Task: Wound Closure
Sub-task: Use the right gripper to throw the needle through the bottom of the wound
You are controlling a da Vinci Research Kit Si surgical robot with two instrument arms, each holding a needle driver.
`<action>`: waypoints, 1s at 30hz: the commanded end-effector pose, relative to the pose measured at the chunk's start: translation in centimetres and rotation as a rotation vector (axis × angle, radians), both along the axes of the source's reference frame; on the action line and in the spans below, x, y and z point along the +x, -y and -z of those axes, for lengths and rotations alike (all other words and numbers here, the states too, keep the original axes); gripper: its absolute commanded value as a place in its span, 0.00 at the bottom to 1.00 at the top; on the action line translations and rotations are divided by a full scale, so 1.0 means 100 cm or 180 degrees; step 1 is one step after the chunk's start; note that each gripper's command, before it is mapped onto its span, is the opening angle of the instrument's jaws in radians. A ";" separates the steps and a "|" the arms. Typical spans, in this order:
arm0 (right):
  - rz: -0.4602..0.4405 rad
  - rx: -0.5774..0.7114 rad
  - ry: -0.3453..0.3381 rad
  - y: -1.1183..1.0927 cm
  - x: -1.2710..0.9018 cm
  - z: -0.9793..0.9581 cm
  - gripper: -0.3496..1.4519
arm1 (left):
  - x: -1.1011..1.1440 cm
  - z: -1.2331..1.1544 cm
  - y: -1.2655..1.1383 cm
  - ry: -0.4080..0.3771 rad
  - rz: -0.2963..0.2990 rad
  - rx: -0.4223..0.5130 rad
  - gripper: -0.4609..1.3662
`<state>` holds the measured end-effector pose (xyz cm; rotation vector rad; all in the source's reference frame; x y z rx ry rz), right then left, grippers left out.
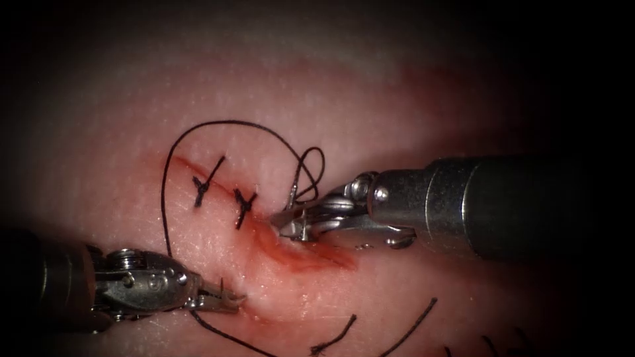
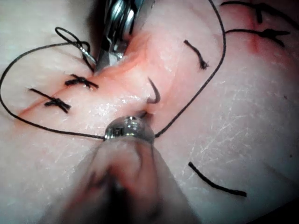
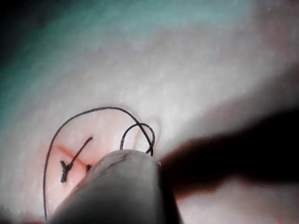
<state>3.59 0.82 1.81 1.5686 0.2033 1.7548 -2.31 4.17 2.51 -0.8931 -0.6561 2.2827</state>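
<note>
The cut point(image 1: 301, 254) runs slanting across the tissue point(image 1: 370, 112), and its upper part is closed by two knotted stitches point(image 1: 202, 186) point(image 1: 243, 206). The curved needle point(image 1: 292, 196) goes into the tissue at the cut's right edge. My right tool point(image 1: 288, 225) is shut on it near the tail. The needle's tip point(image 1: 221, 285) stands out of the tissue on the left side, with my left tool point(image 1: 228, 301) close to it. In the left wrist view the dark hooked tip point(image 2: 153, 91) rises just ahead of my left tool point(image 2: 142, 113). The thread point(image 1: 218, 123) arcs from the tail around the stitches and under the left tool.
Red fluid point(image 1: 317, 259) wets the open lower part of the cut. Cut ends of thread point(image 1: 334, 337) point(image 1: 413, 324) lie on the tissue in front. The thread forms a small loop point(image 1: 312, 165) beside the right tool. More stitches point(image 2: 268, 33) cross a second cut nearby.
</note>
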 end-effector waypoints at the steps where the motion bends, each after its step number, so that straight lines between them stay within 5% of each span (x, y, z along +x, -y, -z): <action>1: -0.0007 0.0054 -0.0083 0.0001 0.0001 -0.0003 0.00 | 0.0000 0.0000 0.0000 0.0015 -0.0013 0.0014 0.06; 5: -0.0003 0.0194 -0.0229 0.0012 0.0006 -0.0006 0.00 | 0.0000 0.0000 0.0000 0.0015 -0.0013 0.0014 0.06; 30: -0.0448 -0.0254 -0.0031 -0.0008 -0.0001 -0.0015 0.00 | 0.0002 0.0002 0.0000 0.0047 -0.0076 -0.0052 0.06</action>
